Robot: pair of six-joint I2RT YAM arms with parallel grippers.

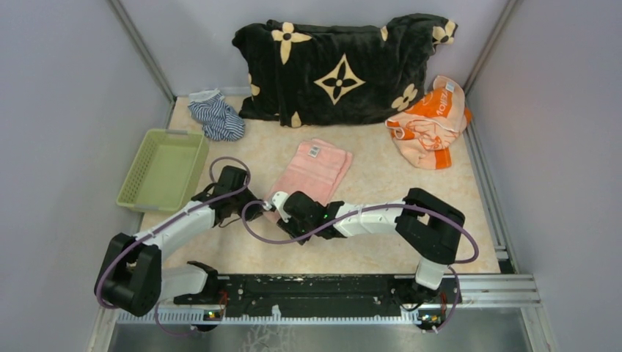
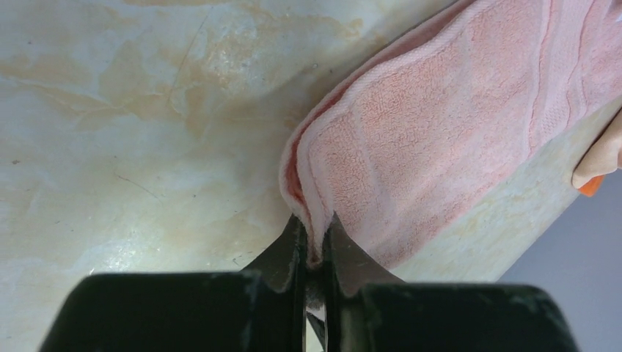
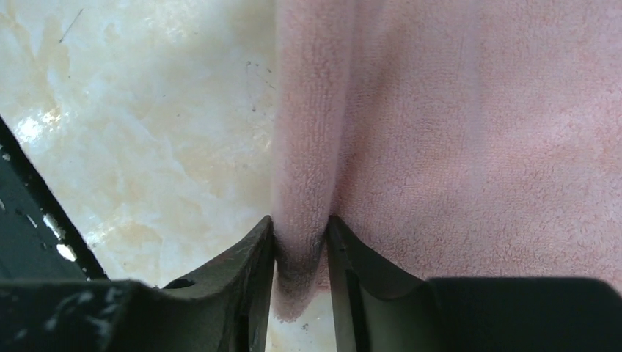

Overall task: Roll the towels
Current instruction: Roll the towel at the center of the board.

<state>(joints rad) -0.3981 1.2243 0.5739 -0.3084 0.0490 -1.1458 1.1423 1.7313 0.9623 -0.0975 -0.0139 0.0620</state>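
You are pinching the near end of the pink towel (image 1: 317, 163) with the left claw and closing the right one on it. The left gripper (image 2: 314, 229) is clenching a corner fold, and the right gripper (image 3: 301, 231) is closing around a raised ridge of terry just beside it. The towel is lying folded mid-table (image 1: 381, 191), label end away from you. Gripping one edge at two points will likely give you a straight, even start for the roll. The orange towel (image 1: 429, 125) is lying crumpled at the far right beside the black blanket (image 1: 337, 73) — not yet rolled.
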